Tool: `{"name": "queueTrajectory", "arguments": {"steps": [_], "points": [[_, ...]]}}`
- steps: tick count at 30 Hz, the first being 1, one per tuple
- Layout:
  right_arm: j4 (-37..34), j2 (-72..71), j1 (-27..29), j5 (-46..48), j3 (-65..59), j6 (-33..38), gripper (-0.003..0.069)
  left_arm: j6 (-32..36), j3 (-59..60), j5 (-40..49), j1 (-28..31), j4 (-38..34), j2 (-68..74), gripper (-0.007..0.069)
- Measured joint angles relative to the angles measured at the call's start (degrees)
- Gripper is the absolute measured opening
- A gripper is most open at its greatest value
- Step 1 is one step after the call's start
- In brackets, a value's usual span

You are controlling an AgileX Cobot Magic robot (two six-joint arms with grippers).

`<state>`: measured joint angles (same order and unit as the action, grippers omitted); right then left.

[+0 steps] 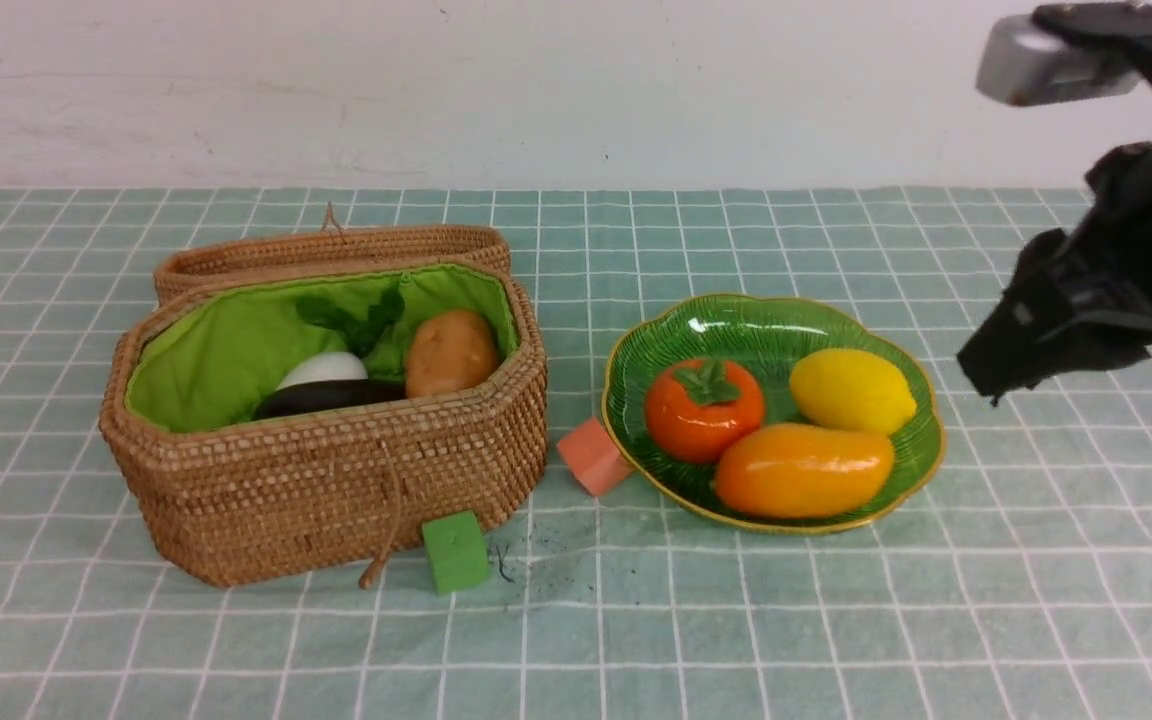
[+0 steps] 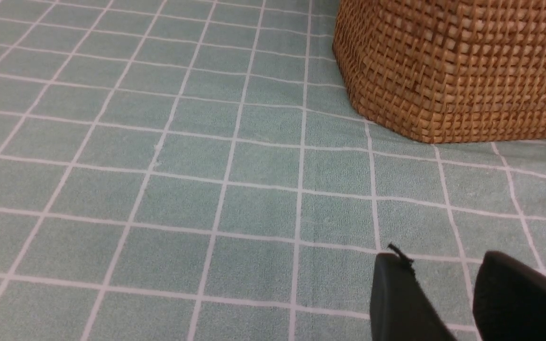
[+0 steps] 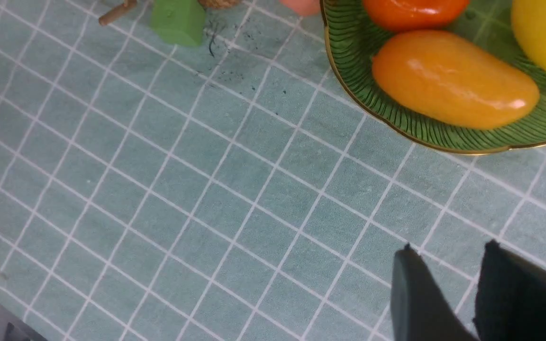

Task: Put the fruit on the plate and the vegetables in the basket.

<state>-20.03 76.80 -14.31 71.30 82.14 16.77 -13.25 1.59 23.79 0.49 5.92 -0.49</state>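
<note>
This looks to me like a staged test setup in a lab or demo room, not a lived-in home. My table [image 1: 836, 640] is covered by a teal cloth with a white grid, backed by a bare, scuffed white wall [image 1: 536, 90]. Everything laid out is a prop: glossy toy fruit [image 1: 802, 469] on a green glass plate [image 1: 921, 470], toy vegetables [image 1: 451, 352] in a wicker basket [image 1: 316, 500], plus two small foam-like cubes, a green cube [image 1: 455, 552] and a pink cube [image 1: 593, 456]. My own black arm [image 1: 1116, 270] reaches in from the right.
</note>
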Motion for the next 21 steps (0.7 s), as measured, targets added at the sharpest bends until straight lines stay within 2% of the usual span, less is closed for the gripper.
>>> {"name": "queueTrajectory", "arguments": {"steps": [1, 2, 6, 9, 13, 15, 17, 18, 19, 21], "points": [[0.0, -0.22, 0.0, 0.0, 0.0, -0.05, 0.0183, 0.0, 0.0, 0.0, 0.0, 0.0, 0.0, 0.0238], [0.0, -1.76, 0.0, 0.2, 0.0, -0.27, 0.0144, 0.0, 0.0, 0.0, 0.0, 0.0, 0.0, 0.0239], [0.0, -4.33, 0.0, 0.39, 0.0, -0.4, 0.0083, 0.0, 0.0, 0.0, 0.0, 0.0, 0.0, 0.0239], [0.73, -5.24, 0.0, 0.39, 0.0, -0.4, 0.0072, 0.0, 0.0, 0.0, 0.0, 0.0, 0.0, 0.0239], [5.06, -8.95, 0.0, -0.22, -1.91, 0.43, 0.0072, 0.0, 0.0, 0.0, 0.0, 0.0, 0.0, 0.0239], [7.59, -13.32, 0.4, -4.75, -5.22, 0.16, 0.0074, 0.0, 0.0, 0.0, 0.0, 0.0, 0.0, 0.0239], [9.19, -21.85, 2.72, -15.33, -13.04, -1.92, 0.0077, 0.0, 0.0, 0.0, 0.0, 0.0, 0.0, 0.0239], [9.26, -22.59, 2.98, -16.93, -14.57, -2.12, 0.0077, 0.0, 0.0, 0.0, 0.0, 0.0, 0.0, 0.0239], [10.09, -30.46, 5.51, -24.12, -22.27, -3.72, 0.0079, 0.0, 0.0, 0.0, 0.0, 0.0, 0.0, 0.0239], [10.43, -36.4, 8.05, -29.12, -29.08, -4.42, 0.0081, 0.0, 0.0, 0.0, 0.0, 0.0, 0.0, 0.0237]]}}
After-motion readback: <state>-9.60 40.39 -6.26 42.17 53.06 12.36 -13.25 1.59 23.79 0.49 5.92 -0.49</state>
